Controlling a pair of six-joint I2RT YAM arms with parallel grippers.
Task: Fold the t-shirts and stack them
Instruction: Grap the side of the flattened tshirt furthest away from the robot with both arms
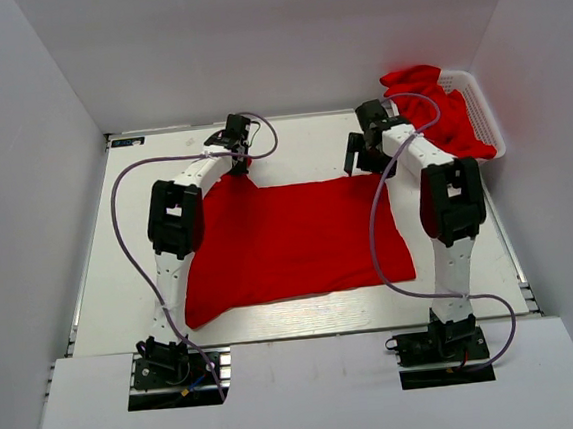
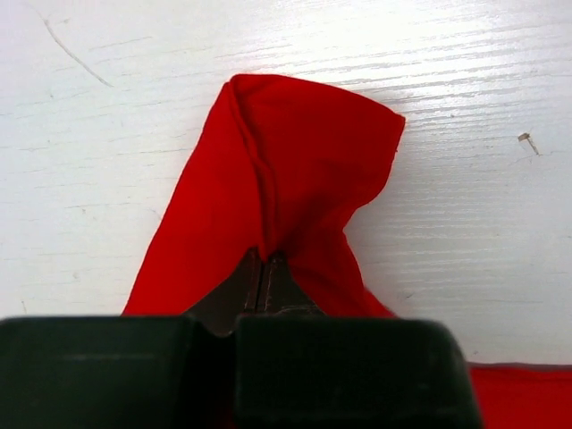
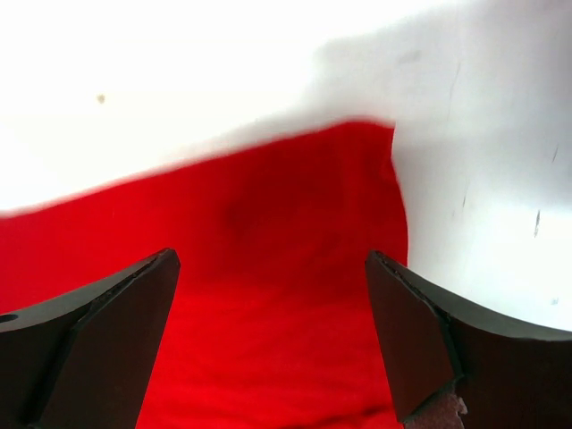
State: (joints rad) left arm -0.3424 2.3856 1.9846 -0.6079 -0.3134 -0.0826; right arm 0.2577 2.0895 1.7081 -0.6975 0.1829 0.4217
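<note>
White-painted surface (image 1: 290, 144) with fine wood grain and faint scratches, enclosed by plain white walls (image 1: 281, 34). A smooth red cloth t-shirt (image 1: 299, 238) lies spread flat at the centre, between the arms. The left hand (image 2: 264, 270), jaws pressed together, pinches a raised, creased fold at the shirt's far left corner. The right hand (image 3: 270, 259), jaws wide apart and holding nothing, hangs over the far right corner. Crumpled red cloth (image 1: 428, 107) fills a white lattice basket (image 1: 486, 117) at far right.

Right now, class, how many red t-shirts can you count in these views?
2. One spread t-shirt lies on the table between the arms, its far-left corner pinched in the left gripper. One bunched t-shirt sits in the white basket, far right; more may hide beneath it.
</note>
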